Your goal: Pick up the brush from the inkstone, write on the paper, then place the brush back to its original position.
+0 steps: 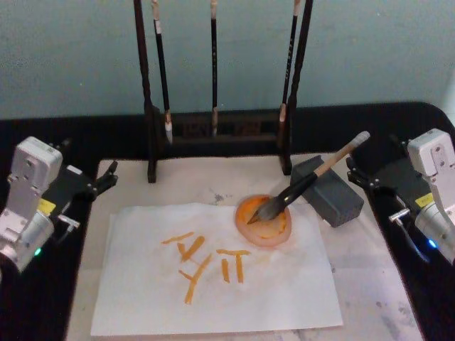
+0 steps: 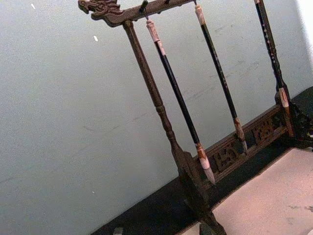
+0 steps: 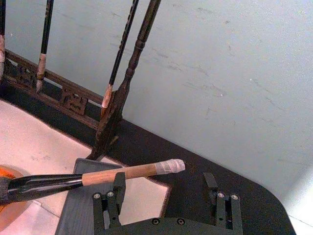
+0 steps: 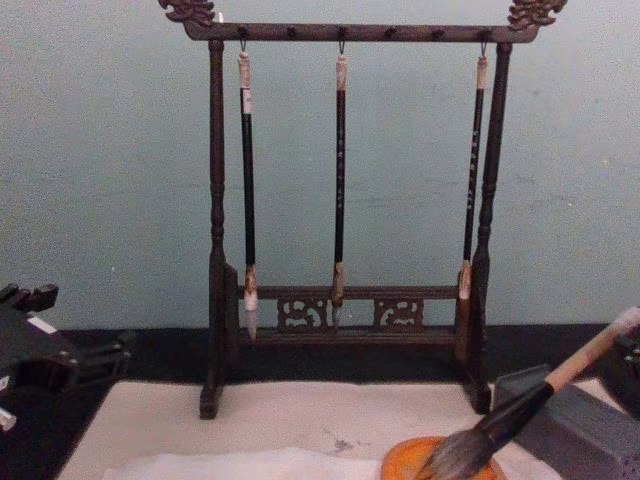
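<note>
While the right gripper (image 1: 357,176) hangs at the right edge of the head view, just beside the brush's white-wrapped end, its pincer stands wide with nothing between the fingers. The right wrist view shows this plainly: the two fingers are well apart, and the gripper (image 3: 164,188) sits near the taped end of the brush (image 3: 112,174) without clasping it.

The brush (image 1: 313,181) lies slanted right of centre in the head frame. Its pale handle rests on the grey inkstone (image 1: 341,202), its white end points to the upper right, and its dark bristles dip into the orange dish (image 1: 274,231) below and to the left. In the chest view the brush (image 4: 520,415) crosses the lower right corner at the same tilt.

The paper (image 1: 213,284) fills the lower middle of the head frame, flat on the cream mat (image 1: 199,181), with orange strokes (image 1: 206,259) across its centre. The dish overlaps the paper's upper right corner.

Behind, at top centre, a dark wooden rack (image 1: 213,135) holds three thin brushes (image 1: 213,64) hanging upright.

The left gripper (image 1: 106,177) sits at the left edge, by the mat's upper left corner and well apart from the paper; it is wide open.
</note>
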You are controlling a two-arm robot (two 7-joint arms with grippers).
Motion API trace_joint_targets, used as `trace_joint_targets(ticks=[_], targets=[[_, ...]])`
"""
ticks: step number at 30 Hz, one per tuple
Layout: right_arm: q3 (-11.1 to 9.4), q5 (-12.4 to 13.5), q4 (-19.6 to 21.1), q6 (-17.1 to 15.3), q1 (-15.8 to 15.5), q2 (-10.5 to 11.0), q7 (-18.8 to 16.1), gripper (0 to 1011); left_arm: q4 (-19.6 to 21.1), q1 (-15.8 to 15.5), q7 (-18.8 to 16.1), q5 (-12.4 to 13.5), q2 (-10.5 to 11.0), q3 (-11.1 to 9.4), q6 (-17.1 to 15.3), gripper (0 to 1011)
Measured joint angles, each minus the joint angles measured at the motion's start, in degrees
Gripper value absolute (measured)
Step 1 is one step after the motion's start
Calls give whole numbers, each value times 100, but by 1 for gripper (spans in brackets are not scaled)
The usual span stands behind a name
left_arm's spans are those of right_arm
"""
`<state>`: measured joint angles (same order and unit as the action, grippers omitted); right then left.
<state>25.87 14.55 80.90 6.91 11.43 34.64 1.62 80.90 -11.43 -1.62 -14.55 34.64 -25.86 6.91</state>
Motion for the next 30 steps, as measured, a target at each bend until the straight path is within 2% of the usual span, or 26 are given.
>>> trace_joint_targets(ticks=[11,14,18,19,21,22,25,26,27,28,29,30], targets=[[-78,5,-1,-5,-21,-61,-90,1000,0,0,0,0,0,0,0,1010],[-193,182,37,-117,-61,-123,-193,1000,0,0,0,0,0,0,0,1010],[-396,588,106,-362,-113,-217,-390,1000,0,0,0,0,0,0,0,1010],[-506,864,126,-517,-135,-267,-532,1000,0,0,0,0,0,0,0,1010],[-636,1167,140,-700,-153,-330,-678,1000,0,0,0,0,0,0,0,1010],[-760,1446,145,-886,-168,-396,-796,1000,0,0,0,0,0,0,0,1010],[-917,1775,136,-1101,-175,-484,-936,1000,0,0,0,0,0,0,0,1010],[-1040,2029,111,-1269,-178,-558,-1044,1000,0,0,0,0,0,0,0,1010],[-1094,2128,99,-1340,-178,-593,-1085,1000,0,0,0,0,0,0,0,1010],[-1200,2358,65,-1509,-177,-664,-1170,1000,0,0,0,0,0,0,0,1010],[-1200,2358,65,-1509,-177,-664,-1170,1000,0,0,0,0,0,0,0,1010],[-1298,2551,26,-1653,-171,-737,-1243,1000,0,0,0,0,0,0,0,1010]])
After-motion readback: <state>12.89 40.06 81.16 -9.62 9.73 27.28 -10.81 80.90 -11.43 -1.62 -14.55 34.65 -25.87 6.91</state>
